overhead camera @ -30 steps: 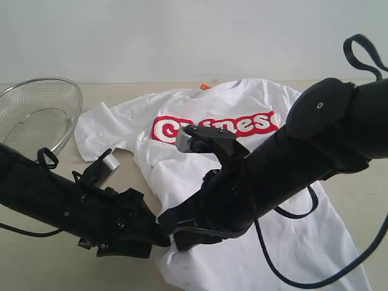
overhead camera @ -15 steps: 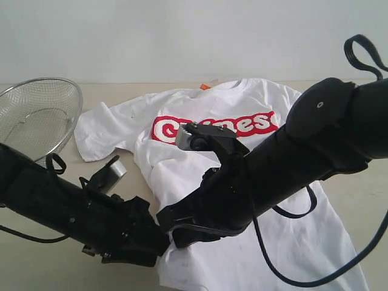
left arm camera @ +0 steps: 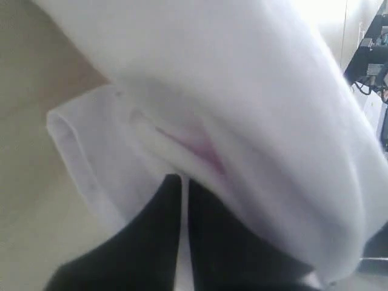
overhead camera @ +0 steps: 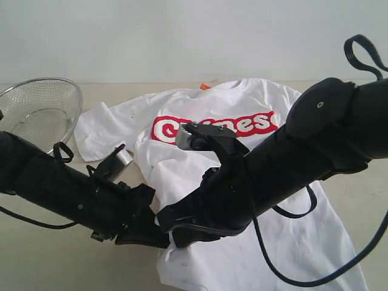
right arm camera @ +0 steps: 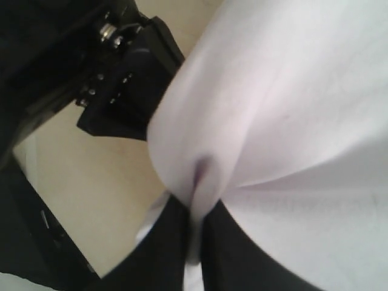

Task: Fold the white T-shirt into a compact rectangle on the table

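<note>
The white T-shirt (overhead camera: 242, 115) lies spread on the pale beige table (overhead camera: 36, 267), its red lettered band facing up and an orange neck tag at the far collar. Both black arms meet low at the shirt's near-left edge. My left gripper (overhead camera: 159, 238) is shut at a fold of the white T-shirt (left arm camera: 200, 145), the cloth smooth beyond its black fingers (left arm camera: 160, 224). My right gripper (overhead camera: 173, 233) is shut on the white T-shirt (right arm camera: 273, 97) too, a pinched ridge of fabric running between its fingers (right arm camera: 230, 248). The exterior view shows both sets of fingertips close together at the shirt's edge.
A wire mesh bowl (overhead camera: 39, 112) stands at the far left of the table, close to the shirt's left sleeve (overhead camera: 100, 130). A pale wall backs the table. Black cables loop off the right arm (overhead camera: 303, 157) over the shirt.
My left gripper has slid rightward and up to the shirt's edge and closed there. The right arm has stayed still, holding its pinch.
</note>
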